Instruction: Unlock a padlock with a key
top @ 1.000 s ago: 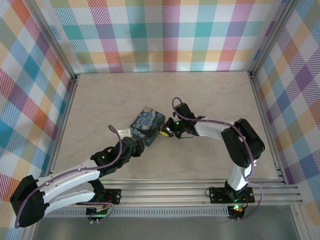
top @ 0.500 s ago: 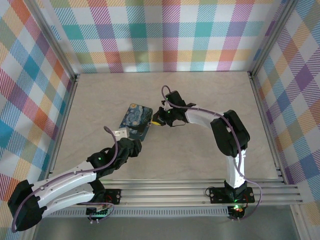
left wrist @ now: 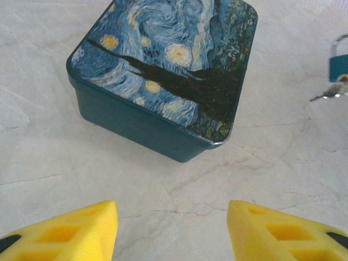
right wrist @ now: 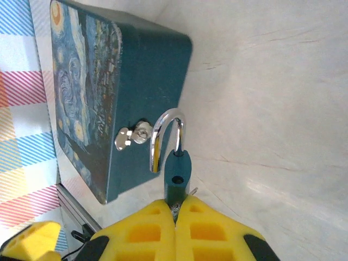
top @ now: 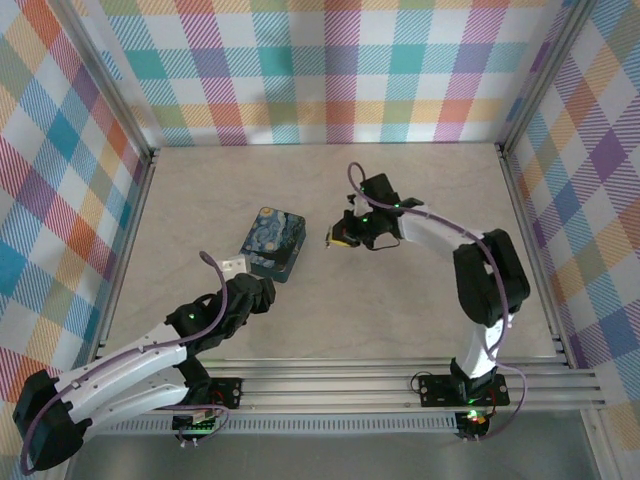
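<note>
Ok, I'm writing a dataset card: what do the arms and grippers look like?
The left arm and right arm have white shells, black joints and a purple cable looped alongside, each with a small green light. The left gripper and right gripper have chunky yellow fingers with rectangular recesses and black patches.

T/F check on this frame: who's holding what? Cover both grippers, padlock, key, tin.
1. The left gripper is open and empty. True.
2. The right gripper is open over the tin. False: it is shut on the small blue padlock, off to the side of the tin.
3. The tin sits on the table with neither gripper touching it. True.
4. The key is in the left gripper. False: the silver key is at the padlock's end away from the shackle, at the right gripper's end.
</note>
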Controlling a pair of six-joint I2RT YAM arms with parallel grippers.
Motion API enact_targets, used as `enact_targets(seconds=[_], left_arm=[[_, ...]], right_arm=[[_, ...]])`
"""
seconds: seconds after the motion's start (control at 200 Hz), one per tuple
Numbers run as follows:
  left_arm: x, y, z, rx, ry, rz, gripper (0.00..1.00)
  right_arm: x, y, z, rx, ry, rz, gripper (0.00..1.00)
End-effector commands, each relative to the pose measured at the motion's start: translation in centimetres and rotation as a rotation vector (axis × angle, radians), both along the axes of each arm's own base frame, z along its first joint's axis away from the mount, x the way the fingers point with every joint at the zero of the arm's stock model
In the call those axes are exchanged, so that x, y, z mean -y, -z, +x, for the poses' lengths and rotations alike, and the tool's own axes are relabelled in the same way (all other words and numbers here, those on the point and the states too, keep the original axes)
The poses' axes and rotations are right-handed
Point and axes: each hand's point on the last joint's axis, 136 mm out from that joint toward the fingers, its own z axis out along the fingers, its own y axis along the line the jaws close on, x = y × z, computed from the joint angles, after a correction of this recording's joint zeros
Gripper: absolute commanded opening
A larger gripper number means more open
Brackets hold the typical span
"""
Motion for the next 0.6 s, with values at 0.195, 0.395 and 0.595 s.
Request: enact_targets(seconds=[0.195, 0.395, 0.595], left_arm=[[2.2, -0.8, 1.1, -0.057, 0.084, 0.028, 0.56], [4.3, -0.7, 1.7, -0.129, 0.175, 0.023, 0.56], [3.9, -3.6, 3.9, -0.089, 0.197, 0.135, 1.0]], right_arm=[[6.2, 4.9, -1.9, -0.021, -0.128, -0.125, 0.0], [8.1, 3.6, -0.9, 0.019, -0.087, -0.148, 0.49], [9.3, 0.3, 0.0, 0.113, -0.047, -0.154, 0.64]])
